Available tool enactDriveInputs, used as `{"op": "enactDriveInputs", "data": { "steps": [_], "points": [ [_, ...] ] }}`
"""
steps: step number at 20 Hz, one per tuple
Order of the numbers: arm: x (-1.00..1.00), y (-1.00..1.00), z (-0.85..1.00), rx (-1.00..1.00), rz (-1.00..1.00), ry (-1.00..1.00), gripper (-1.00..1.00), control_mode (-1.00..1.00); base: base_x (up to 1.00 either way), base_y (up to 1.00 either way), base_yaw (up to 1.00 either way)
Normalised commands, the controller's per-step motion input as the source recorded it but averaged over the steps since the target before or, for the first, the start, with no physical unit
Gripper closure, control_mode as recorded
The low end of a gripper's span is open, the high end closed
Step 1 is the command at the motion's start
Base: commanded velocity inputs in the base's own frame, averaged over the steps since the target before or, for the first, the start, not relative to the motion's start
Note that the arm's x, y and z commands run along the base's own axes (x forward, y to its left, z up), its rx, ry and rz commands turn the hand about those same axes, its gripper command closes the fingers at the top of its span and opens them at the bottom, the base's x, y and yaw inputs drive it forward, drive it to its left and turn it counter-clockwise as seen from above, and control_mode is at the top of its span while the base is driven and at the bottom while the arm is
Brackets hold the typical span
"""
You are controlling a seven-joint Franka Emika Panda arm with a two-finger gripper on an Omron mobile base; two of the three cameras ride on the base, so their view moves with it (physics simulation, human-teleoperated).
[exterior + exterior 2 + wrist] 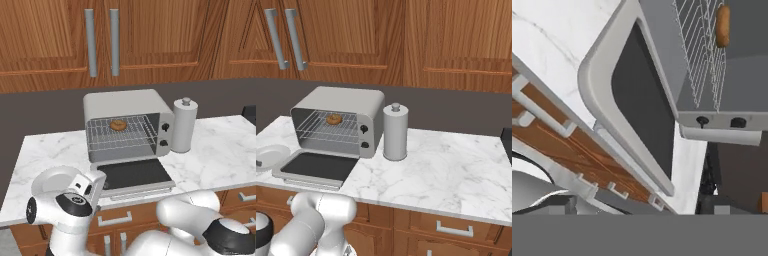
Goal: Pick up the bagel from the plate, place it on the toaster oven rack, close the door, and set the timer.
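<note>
The wooden cabinet doors (150,35) are seen across the top of both base views, with two grey vertical handles (102,42) at 12 o'clock in the left base view and at 10 o'clock in the right base view. Below them a white marble counter (446,165) is spread over the middle of each view. On the counter a light grey toaster oven (127,122) is standing, a little above the centre in the left base view and at 9 o'clock in the right base view. Its door (134,175) is folded down flat in front of the cavity, with the dark glass panel facing up; in the hand view the door (637,105) is seen rolled, running from 11 o'clock to 5 o'clock. The toaster oven rack (120,132) is inside the open cavity. A grey paper towel roll (395,132) is placed upright just beside the oven, on the side of the two knobs (164,135). The plate (270,156) is lying near the door's corner, at 9 o'clock in the right base view. The bagel (118,125) is resting on the rack toward its back, apart from the plate; in the hand view the bagel (722,26) is at 1 o'clock. The claw is not made out clearly in the frames, but its fingers are set wide apart and nothing is held.
</note>
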Motion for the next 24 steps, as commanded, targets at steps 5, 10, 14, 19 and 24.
{"op": "enactDriveInputs", "data": {
  "steps": [5,10,14,19,24],
  "points": [
    [0.22,0.0,-0.21,-0.05,0.0,-0.14,-1.0,-1.0,0.0,0.0,0.0],
    [0.32,-0.08,-0.15,-0.03,0.0,-0.05,-1.0,-1.0,0.0,0.0,0.0],
    [0.26,0.0,-0.25,-0.06,0.0,0.0,-1.0,-1.0,0.0,0.0,0.0],
    [0.23,0.0,-0.27,-0.07,0.0,0.0,-1.0,-1.0,0.0,0.0,0.0],
    [0.29,0.0,-0.17,-0.07,0.0,0.0,-1.0,-1.0,0.0,0.0,0.0]
  ]
}}
